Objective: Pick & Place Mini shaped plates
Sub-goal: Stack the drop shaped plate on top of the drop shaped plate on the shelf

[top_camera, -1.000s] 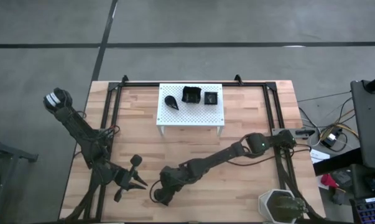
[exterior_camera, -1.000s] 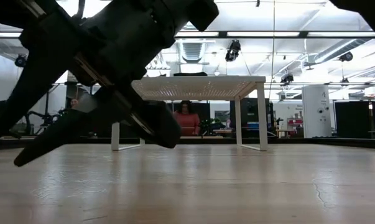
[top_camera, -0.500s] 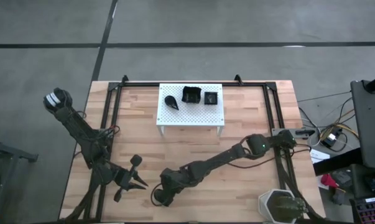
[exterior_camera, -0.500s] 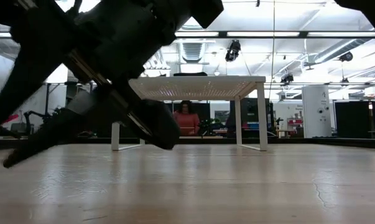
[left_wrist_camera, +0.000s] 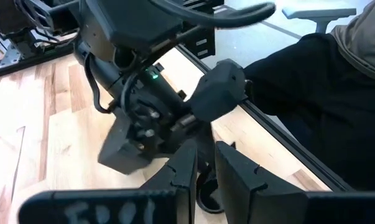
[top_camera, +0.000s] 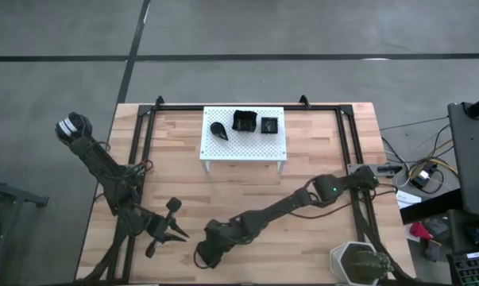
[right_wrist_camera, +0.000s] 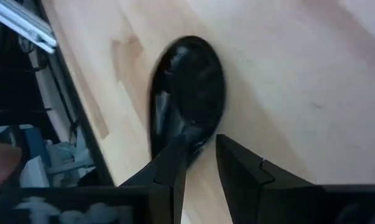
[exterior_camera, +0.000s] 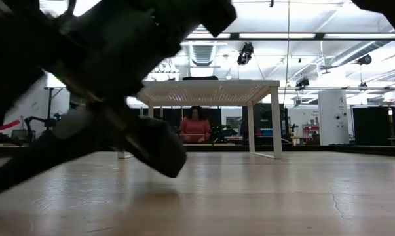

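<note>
1. Right gripper (right_wrist_camera: 199,146) is low at the table (top_camera: 318,135) front edge, fingers a little apart, nothing clamped.
2. Teardrop plate (right_wrist_camera: 190,87) lies flat right at its tips, long axis running straight away.
3. Left gripper (top_camera: 178,235) waits beside it, slightly parted, empty.
4. Three more plates (top_camera: 244,121) are on the far white stand (top_camera: 247,147).

the surface (top_camera: 318,151) is pale blond wood with fine lengthwise grain and plank seams. the stand (top_camera: 271,144) is white, dotted all over with small holes. three mini shaped plates (top_camera: 244,122) on it are glossy black, and the teardrop dish (right_wrist_camera: 190,87) near the right tool (right_wrist_camera: 201,163) is the same shiny black. both arms and the left tool (left_wrist_camera: 203,171) are dark grey-black. the pot (top_camera: 358,263) is creamy white. the floor (top_camera: 223,32) is grey with dark lines.
</note>
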